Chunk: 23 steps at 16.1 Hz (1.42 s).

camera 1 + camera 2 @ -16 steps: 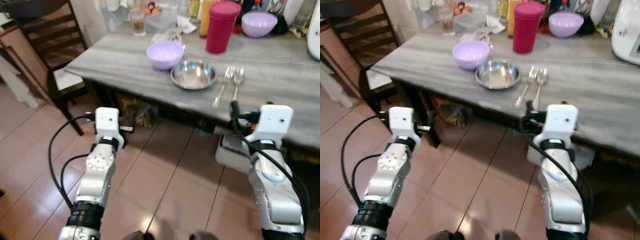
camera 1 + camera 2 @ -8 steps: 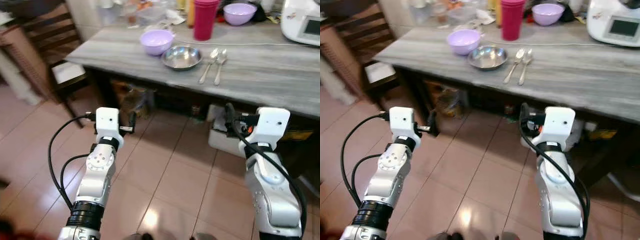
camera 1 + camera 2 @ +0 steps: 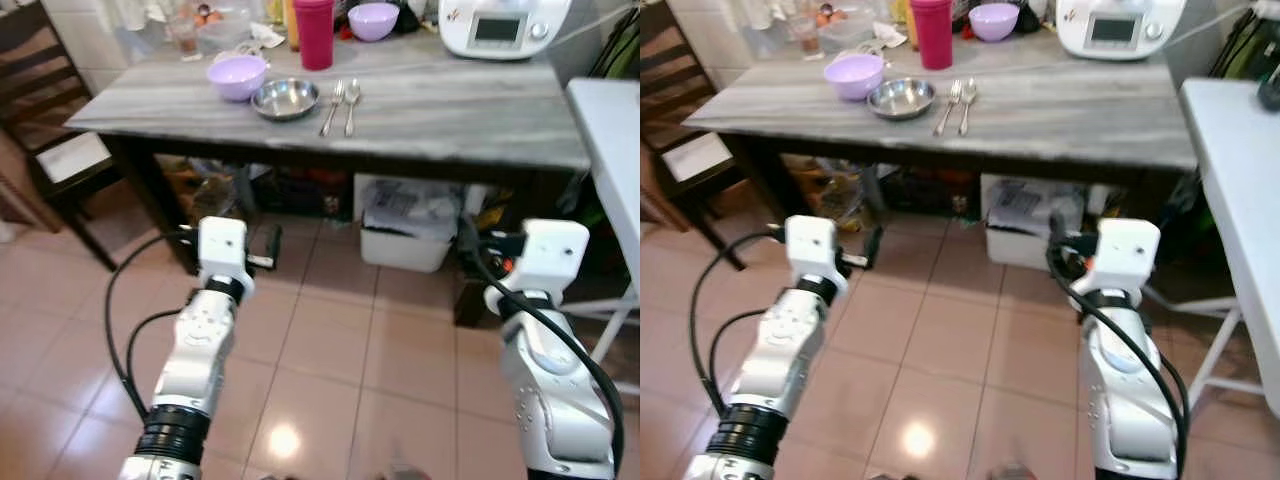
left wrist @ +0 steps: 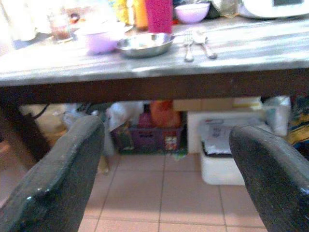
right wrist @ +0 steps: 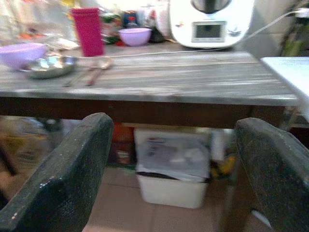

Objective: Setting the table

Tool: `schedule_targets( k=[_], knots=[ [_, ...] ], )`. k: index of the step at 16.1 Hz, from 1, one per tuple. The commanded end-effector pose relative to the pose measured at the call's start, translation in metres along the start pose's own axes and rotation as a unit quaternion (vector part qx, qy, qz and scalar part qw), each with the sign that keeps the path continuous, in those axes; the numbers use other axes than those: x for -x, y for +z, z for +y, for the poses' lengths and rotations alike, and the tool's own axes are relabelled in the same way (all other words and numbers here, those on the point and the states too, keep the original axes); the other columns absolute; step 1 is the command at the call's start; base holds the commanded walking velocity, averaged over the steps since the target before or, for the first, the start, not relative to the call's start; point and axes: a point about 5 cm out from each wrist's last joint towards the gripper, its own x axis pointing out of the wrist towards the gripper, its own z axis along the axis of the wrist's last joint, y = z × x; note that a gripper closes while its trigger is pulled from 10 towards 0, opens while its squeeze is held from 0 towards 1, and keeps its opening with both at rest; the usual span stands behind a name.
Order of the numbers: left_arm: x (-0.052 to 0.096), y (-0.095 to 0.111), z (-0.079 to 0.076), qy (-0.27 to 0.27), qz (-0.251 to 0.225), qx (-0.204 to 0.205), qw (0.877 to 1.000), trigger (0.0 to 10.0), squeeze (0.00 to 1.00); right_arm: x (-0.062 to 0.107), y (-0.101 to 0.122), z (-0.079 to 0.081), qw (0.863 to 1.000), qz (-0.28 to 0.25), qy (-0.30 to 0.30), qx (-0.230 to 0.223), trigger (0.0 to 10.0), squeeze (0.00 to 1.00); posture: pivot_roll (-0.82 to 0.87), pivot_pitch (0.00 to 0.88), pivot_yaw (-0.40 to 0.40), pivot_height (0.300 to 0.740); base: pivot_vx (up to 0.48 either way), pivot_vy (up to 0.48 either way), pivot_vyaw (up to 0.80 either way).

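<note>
Both sets of fingers, left gripper [image 4: 164, 159] and right gripper [image 5: 169, 164], spread empty, well short of the bench [image 3: 450, 110]; it seems between placements, needing to approach the spoon [image 3: 351, 95]

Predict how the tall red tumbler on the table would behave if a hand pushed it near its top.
The red tumbler stands upright, tall and narrow, so it would likely tip rather than slide. It looks like plastic, so probably light and unlikely to break. If toppled, its round body may roll toward the steel bowl.
</note>
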Motion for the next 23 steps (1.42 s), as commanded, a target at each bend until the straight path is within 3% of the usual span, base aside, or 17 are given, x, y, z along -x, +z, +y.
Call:
schedule_targets(
  k=[1,7,16,23],
  knots=[
    [0.000,0.003,0.000,-0.007,-0.009,0.000,1.000,10.0,0.00,0.002,0.000,-0.002,1.000,0.004,0.000,0.001,10.0,0.00,-0.32,0.135,0.105,0.740,0.000,0.000,0.00],
    [0.002,0.006,-0.003,-0.029,-0.020,-0.005,0.999,10.0,0.00,0.002,0.000,0.010,0.999,0.004,0.035,0.007,10.0,0.00,-0.32,0.136,0.102,0.740,0.000,0.000,0.00],
    [0.003,0.004,-0.008,-0.045,-0.016,-0.002,0.999,10.0,0.00,0.004,0.001,0.005,1.000,0.008,0.026,0.002,10.0,0.00,-0.33,0.145,0.097,0.740,0.000,-0.177,0.00],
    [0.003,0.002,-0.011,-0.050,-0.014,0.004,0.999,10.0,0.00,0.004,0.001,0.004,1.000,0.005,0.026,0.003,10.0,0.00,-0.34,0.145,0.092,0.740,0.000,-0.331,-0.69]
  ],
)
